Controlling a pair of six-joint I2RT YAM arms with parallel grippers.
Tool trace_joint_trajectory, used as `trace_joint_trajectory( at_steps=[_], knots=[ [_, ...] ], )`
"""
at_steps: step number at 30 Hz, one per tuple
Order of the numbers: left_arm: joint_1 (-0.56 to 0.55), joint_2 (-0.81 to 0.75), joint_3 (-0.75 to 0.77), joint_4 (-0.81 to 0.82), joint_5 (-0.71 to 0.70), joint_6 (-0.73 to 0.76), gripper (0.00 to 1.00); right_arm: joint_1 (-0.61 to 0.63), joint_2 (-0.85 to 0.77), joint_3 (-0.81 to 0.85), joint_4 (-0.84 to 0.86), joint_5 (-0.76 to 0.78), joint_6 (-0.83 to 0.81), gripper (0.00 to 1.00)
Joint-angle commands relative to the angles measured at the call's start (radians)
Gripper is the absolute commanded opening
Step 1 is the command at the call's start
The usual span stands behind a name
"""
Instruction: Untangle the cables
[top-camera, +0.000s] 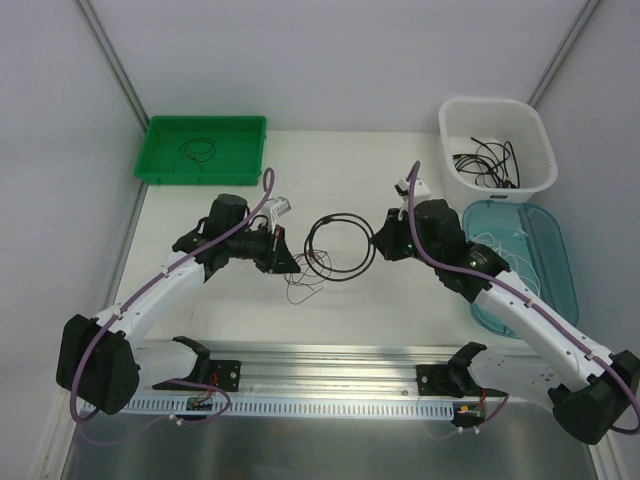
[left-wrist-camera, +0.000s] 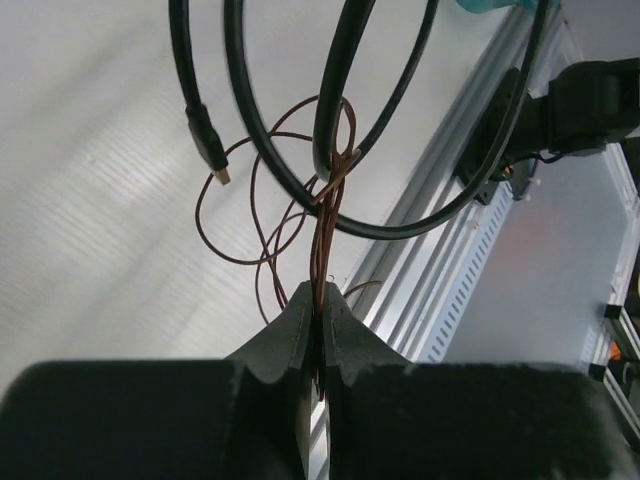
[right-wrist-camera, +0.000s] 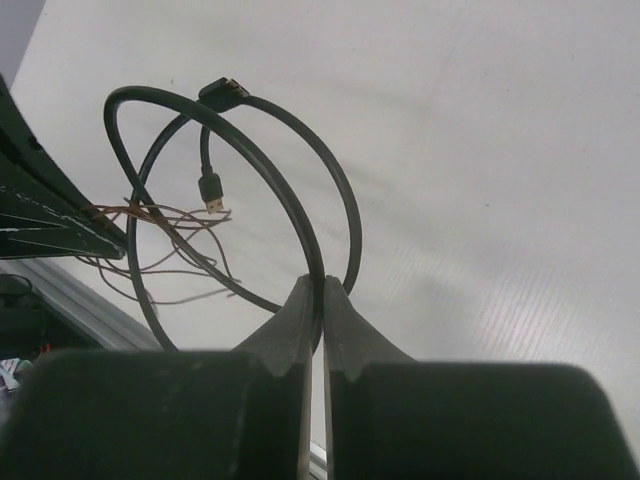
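Observation:
A black USB cable (top-camera: 340, 245) hangs in loops between my two grippers above the table's middle. A thin brown wire (top-camera: 303, 285) is tangled through its loops and dangles below. My left gripper (top-camera: 288, 262) is shut on the brown wire (left-wrist-camera: 322, 215), whose strands run up around the black cable (left-wrist-camera: 290, 170). My right gripper (top-camera: 377, 240) is shut on the black cable (right-wrist-camera: 300, 215). The cable's plug (right-wrist-camera: 211, 190) hangs inside the loop, and the brown wire (right-wrist-camera: 165, 225) shows at the left of the right wrist view.
A green tray (top-camera: 160, 160) at the back left holds a thin dark cable. A white basket (top-camera: 540, 150) at the back right holds several black cables. A teal lid (top-camera: 550, 240) with a thin white cable lies at the right. A metal rail (top-camera: 330, 365) runs along the near edge.

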Motion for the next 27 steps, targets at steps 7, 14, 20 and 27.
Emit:
trace_joint_trajectory(
  at_steps=[7,14,20,27],
  knots=[
    [0.048,-0.143,0.035,-0.086,-0.57,0.001,0.0,-0.21,-0.001,-0.056,-0.11,0.108,0.034,0.01],
    [0.207,-0.259,0.013,-0.091,-0.772,-0.115,0.0,-0.379,0.028,-0.124,-0.127,0.033,0.066,0.01],
    [0.212,-0.315,-0.002,-0.097,-0.911,-0.122,0.0,-0.384,0.076,-0.134,-0.111,0.04,0.072,0.01],
    [0.258,-0.37,0.006,-0.169,-1.189,-0.183,0.0,-0.439,0.064,-0.148,-0.13,0.045,0.075,0.01]
  ],
)
